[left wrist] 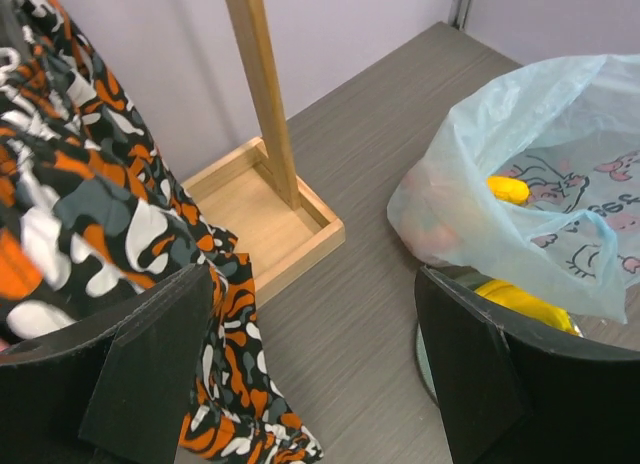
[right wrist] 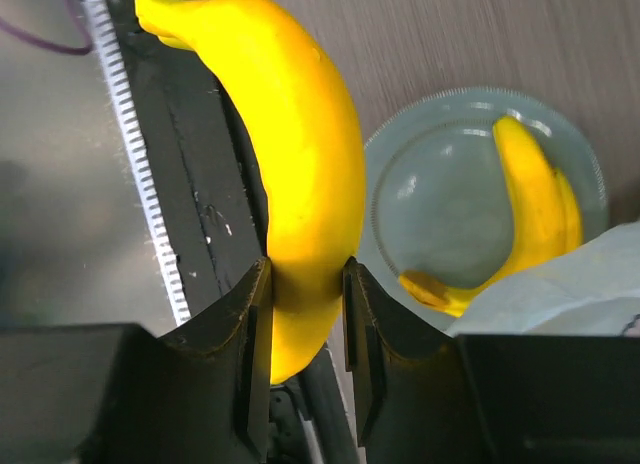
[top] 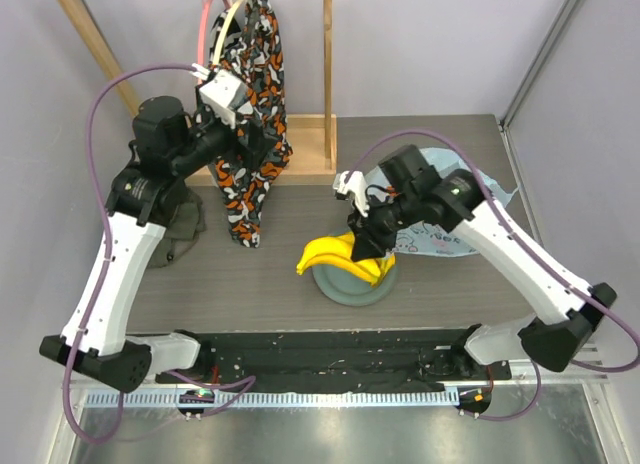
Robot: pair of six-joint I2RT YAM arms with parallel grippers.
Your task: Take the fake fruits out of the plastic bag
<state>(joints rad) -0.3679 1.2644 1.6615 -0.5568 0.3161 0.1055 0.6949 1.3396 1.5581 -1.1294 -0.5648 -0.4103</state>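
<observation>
My right gripper (top: 365, 246) (right wrist: 305, 294) is shut on a yellow banana (right wrist: 300, 154) and holds it above a grey-green plate (right wrist: 430, 199). A yellow banana bunch (right wrist: 535, 204) lies on that plate. The light-blue plastic bag (left wrist: 560, 134) (top: 445, 242) lies just behind the plate, mouth open. A yellow-orange fruit (left wrist: 508, 189) shows in its mouth, and a reddish shape (left wrist: 435, 224) shows through the film. My left gripper (top: 245, 134) (left wrist: 315, 374) is open and empty, raised beside the hanging cloth, far from the bag.
An orange-black-white patterned cloth (top: 250, 104) (left wrist: 90, 214) hangs from a wooden rack whose tray base (left wrist: 270, 219) stands on the table's back. A dark lump (top: 185, 234) lies at the left. A black strip and rail (top: 330, 354) run along the near edge.
</observation>
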